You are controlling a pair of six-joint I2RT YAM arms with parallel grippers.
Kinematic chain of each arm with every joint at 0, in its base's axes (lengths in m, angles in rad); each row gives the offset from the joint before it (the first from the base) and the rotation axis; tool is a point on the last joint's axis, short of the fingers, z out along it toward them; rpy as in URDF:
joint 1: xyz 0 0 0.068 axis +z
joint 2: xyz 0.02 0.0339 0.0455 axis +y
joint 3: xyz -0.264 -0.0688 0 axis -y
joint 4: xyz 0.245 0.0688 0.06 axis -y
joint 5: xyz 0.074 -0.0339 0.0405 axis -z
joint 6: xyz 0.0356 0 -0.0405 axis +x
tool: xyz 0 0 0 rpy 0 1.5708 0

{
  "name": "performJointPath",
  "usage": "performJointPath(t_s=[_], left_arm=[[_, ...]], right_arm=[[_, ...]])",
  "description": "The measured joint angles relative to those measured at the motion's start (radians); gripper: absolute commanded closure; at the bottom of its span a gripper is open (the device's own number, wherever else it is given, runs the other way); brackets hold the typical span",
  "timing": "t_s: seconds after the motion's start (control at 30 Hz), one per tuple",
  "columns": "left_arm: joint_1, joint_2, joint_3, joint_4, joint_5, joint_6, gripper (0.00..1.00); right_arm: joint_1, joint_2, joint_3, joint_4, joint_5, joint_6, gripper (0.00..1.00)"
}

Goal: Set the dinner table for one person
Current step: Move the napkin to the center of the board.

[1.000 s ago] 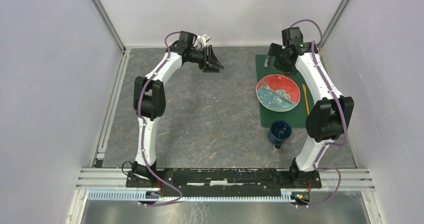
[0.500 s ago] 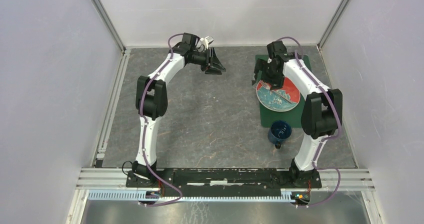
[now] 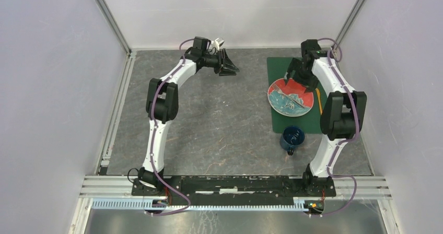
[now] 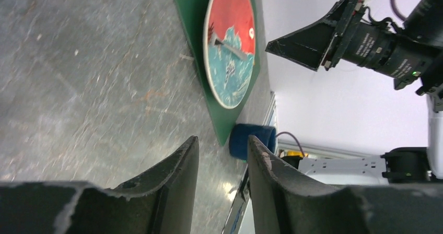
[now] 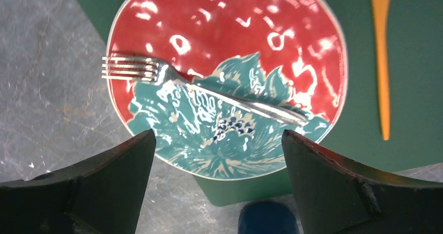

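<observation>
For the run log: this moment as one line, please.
left gripper: open, over table | right gripper: open, above plate | fork: on plate | orange utensil: on placemat | mug: on table

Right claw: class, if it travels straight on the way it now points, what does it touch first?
Most likely the red and teal plate, near the fork lying across it: the open right claw points down at them. How far off it hangs is unclear.

Right wrist view: blue mug (image 5: 266, 218) cut by bottom edge, orange utensil (image 5: 382, 61) by top edge
</observation>
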Motion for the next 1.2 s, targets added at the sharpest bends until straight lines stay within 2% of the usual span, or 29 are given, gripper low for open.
performJointPath(t_s=[0.17,0.33,0.53,0.7,0.93,1.2], left_arm=[[-0.038,0.061,0.048,0.167,0.007,-0.15,0.59],[-0.106,0.117,0.104,0.229,0.008,-0.218,0.61],[-0.178,0.122,0.105,0.234,0.016,-0.235,0.61],[-0.195,0.122,0.104,0.227,0.025,-0.235,0.61],[-0.18,0.121,0.051,0.189,0.018,-0.219,0.6],[-0.166,0.121,0.049,0.147,-0.008,-0.185,0.6]], right_arm=[[-0.054,0.019,0.026,0.0,0.014,-0.003,0.02],[-0.109,0.027,0.017,0.011,0.015,-0.009,0.02],[-0.195,0.027,-0.043,0.039,0.015,-0.023,0.02],[-0.258,0.013,-0.132,0.073,0.014,-0.042,0.02],[-0.278,-0.062,-0.319,0.149,-0.029,-0.054,0.02],[-0.28,-0.148,-0.431,0.29,-0.109,-0.06,0.05]])
